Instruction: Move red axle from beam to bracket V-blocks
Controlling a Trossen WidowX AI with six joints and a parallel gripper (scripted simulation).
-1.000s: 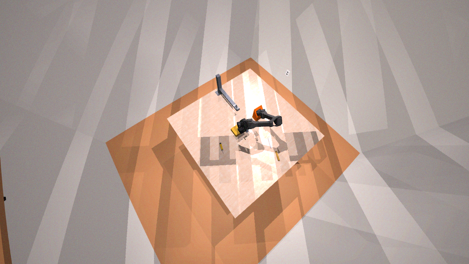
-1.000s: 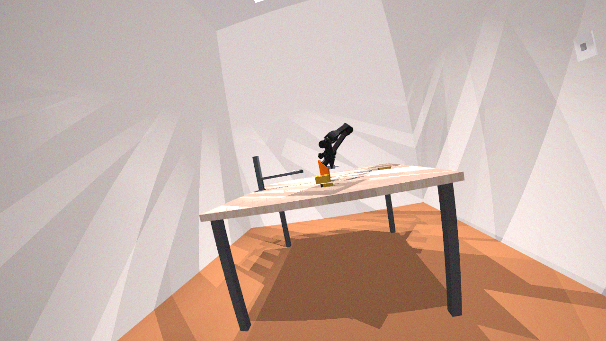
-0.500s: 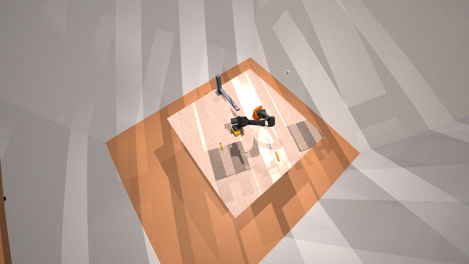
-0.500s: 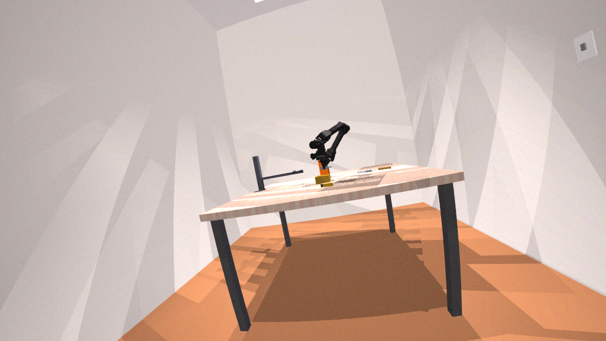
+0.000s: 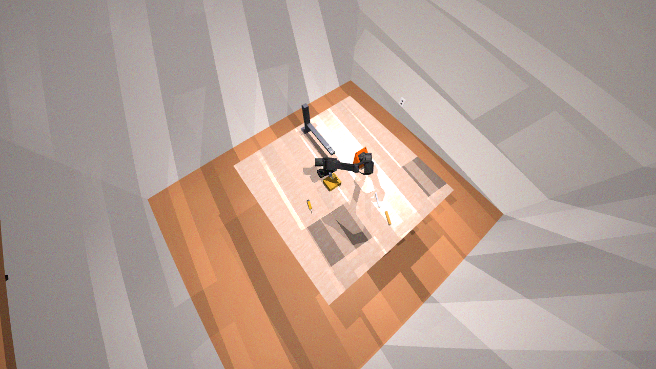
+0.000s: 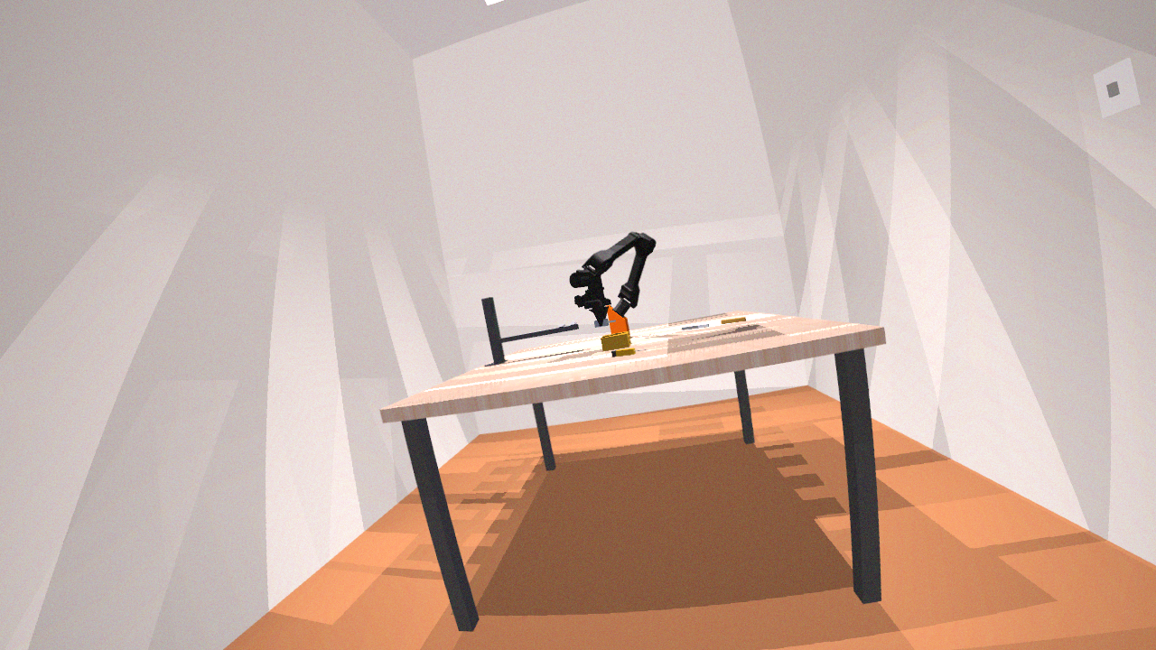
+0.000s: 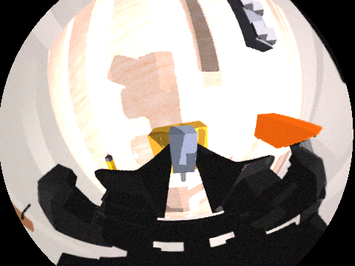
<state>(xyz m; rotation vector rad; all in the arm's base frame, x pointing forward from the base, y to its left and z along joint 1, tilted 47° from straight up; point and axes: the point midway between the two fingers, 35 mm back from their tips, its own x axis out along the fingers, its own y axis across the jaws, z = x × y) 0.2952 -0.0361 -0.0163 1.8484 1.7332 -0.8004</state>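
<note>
While the fingers (image 5: 330, 174) (image 6: 601, 321), slightly parted, clamp a blue-grey block (image 7: 183, 148), a yellow block (image 5: 332, 183) (image 6: 615, 341) (image 7: 203, 134) lies near, below them.
The V-block bracket (image 5: 319, 136) (image 6: 537, 332) (image 7: 240, 23) stands apart from them; the red axle cannot be made out.

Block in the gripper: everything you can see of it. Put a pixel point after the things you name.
The blue-grey block (image 5: 331, 175) (image 6: 597, 324) (image 7: 183, 149) is small and faceted, longer than wide in the wrist view, with flat matte faces, metal or plastic by look. A thin grey stub shows at its lower end there. The black gripper (image 5: 329, 173) (image 6: 601, 320) (image 7: 182, 146) is shut on it, a finger at each side. It overlaps the yellow block (image 5: 331, 184) (image 6: 615, 341) (image 7: 158, 140) in the wrist view; contact between them can't be judged.
</note>
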